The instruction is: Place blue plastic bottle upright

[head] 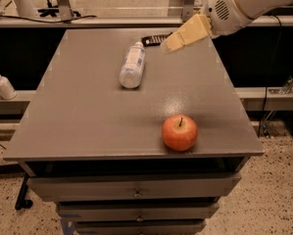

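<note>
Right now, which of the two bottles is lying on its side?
The blue plastic bottle on the table, lying flat near the gripper above the far edge; the pump bottle off to the side stands upright.

The table (87, 106) was flat grey. On it the blue plastic bottle (133, 65) showed pale bluish with a white, dark-printed label. Just right of the bottle hung the gripper (167, 47), cream-tan. Nearer than the bottle, the apple (180, 132) glowed red-orange.
</note>
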